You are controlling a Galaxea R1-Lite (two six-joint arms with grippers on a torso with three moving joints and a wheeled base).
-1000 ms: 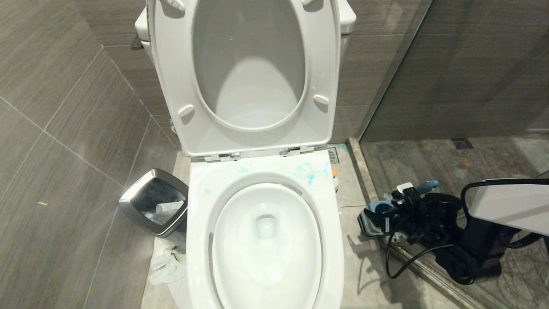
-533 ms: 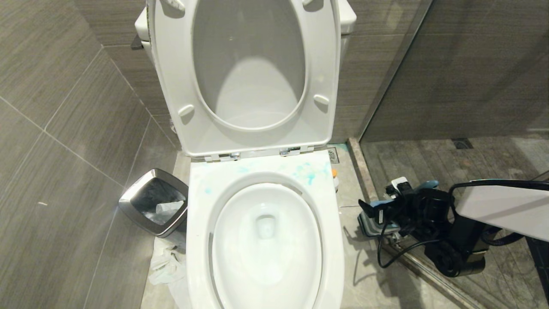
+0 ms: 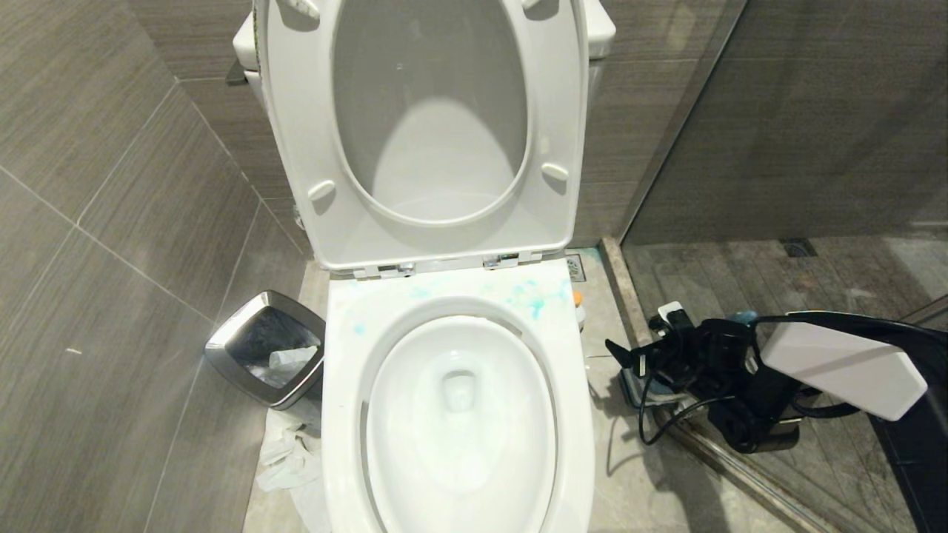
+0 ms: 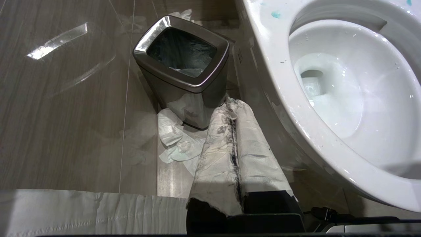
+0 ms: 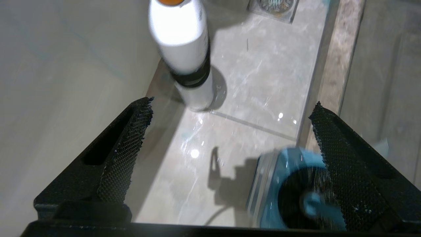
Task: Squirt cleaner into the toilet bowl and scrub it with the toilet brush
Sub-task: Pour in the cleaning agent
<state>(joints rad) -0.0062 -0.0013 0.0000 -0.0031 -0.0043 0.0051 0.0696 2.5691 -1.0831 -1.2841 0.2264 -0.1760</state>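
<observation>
The white toilet bowl (image 3: 342, 444) stands open with seat and lid raised, and its rim also shows in the left wrist view (image 4: 273, 65). Turquoise cleaner (image 3: 535, 303) is splashed on the rim's back. The white cleaner bottle with an orange top (image 5: 184, 42) stands on the floor beside the bowl. The toilet brush (image 5: 310, 202) sits in its blue holder (image 5: 271, 197), black bristles down. My right gripper (image 5: 230, 108) hangs open over the floor between bottle and holder, holding nothing; the head view shows this gripper (image 3: 641, 333) right of the bowl. My left gripper (image 4: 232, 107), paper-wrapped, is shut and parked low.
A steel bin (image 3: 266, 348) stands left of the bowl, with crumpled paper (image 3: 285, 459) on the floor below it. A floor drain (image 5: 276, 5) lies behind the bottle. A stone kerb (image 3: 629, 296) and a glass shower partition bound the right side.
My right arm has swung left towards the toilet, carrying its open gripper a little way, still near the brush holder. The left arm has not moved.
</observation>
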